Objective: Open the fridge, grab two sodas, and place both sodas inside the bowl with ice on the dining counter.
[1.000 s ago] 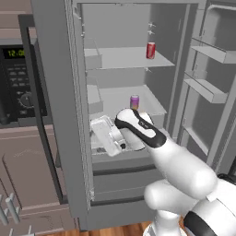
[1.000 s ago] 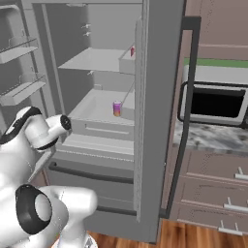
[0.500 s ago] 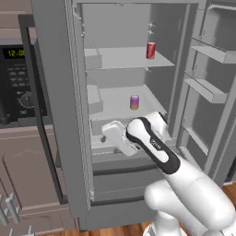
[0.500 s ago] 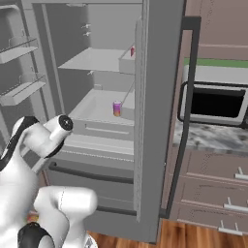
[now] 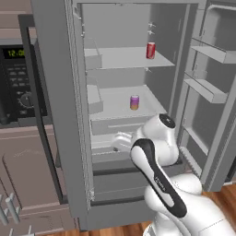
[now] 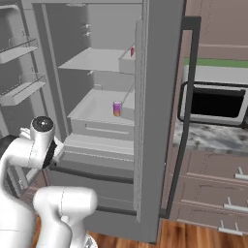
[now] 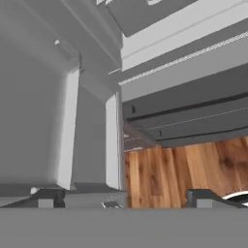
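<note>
Gripper (image 7: 121, 198): my jaws stand wide apart, holding nothing.
Red soda (image 5: 150, 50): upper fridge (image 5: 60, 115) shelf; white marking unreadable.
Purple soda (image 5: 134, 102): lower shelf.
Microwave clock (image 5: 14, 53): digits cut off.

Your left base view sits behind the arm (image 5: 156, 179) on its left, looking forward and down into the open fridge (image 5: 115, 115); the arm rises at lower right, close to the lens. Your right base view sits behind the arm on its right, facing the same fridge (image 6: 97, 121) interior, with the arm at lower left. Both views share the shelves, the purple can (image 5: 134, 102) (image 6: 117, 108) beyond the arm, and the red can (image 5: 150, 50) on the shelf above it. Your hand view looks along the gripper (image 7: 121, 198) at very close range, facing grey fridge panels (image 7: 87, 140) and the wooden floor (image 7: 169, 172) just past the fingertips (image 7: 46, 197).
</note>
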Robot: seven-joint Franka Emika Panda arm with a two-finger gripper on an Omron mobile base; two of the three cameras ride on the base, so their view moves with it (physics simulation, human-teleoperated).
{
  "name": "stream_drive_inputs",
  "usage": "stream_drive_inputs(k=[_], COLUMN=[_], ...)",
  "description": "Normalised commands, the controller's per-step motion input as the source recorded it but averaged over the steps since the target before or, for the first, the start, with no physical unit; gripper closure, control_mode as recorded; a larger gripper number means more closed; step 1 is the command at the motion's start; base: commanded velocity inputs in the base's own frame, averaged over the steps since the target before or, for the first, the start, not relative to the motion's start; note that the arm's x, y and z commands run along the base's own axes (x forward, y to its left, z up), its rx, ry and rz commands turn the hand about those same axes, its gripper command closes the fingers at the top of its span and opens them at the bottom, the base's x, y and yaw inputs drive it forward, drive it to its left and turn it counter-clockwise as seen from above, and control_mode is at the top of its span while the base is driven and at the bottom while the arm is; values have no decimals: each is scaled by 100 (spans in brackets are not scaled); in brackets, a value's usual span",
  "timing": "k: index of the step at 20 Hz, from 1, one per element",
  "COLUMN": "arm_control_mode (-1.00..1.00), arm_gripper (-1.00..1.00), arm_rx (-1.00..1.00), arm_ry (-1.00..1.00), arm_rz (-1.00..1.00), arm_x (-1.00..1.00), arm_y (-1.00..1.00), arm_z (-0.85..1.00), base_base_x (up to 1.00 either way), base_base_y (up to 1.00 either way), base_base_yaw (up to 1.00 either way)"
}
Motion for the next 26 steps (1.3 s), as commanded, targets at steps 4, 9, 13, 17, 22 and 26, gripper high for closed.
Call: stream_drive_inputs(k=[4,9,13,17,22,26], arm_control_mode=[-100,-100,-100,-100,-100,-100], arm_gripper=[-100,-100,-100,-100,-100,-100], arm_rx=[-29,-25,-20,-13,-11,-1], arm_ry=[-6,-8,-8,-5,-3,-8], arm_rz=[-3,0,0,0,0,5], arm_x=[-32,-32,-39,-53,-66,-60], arm_y=[-64,-67,-63,-58,-41,-24], arm_z=[6,7,3,0,0,0], base_base_x=[0,0,0,0,0,0], base_base_y=[0,0,0,0,0,0], base_base_yaw=[0,0,0,0,0,0])
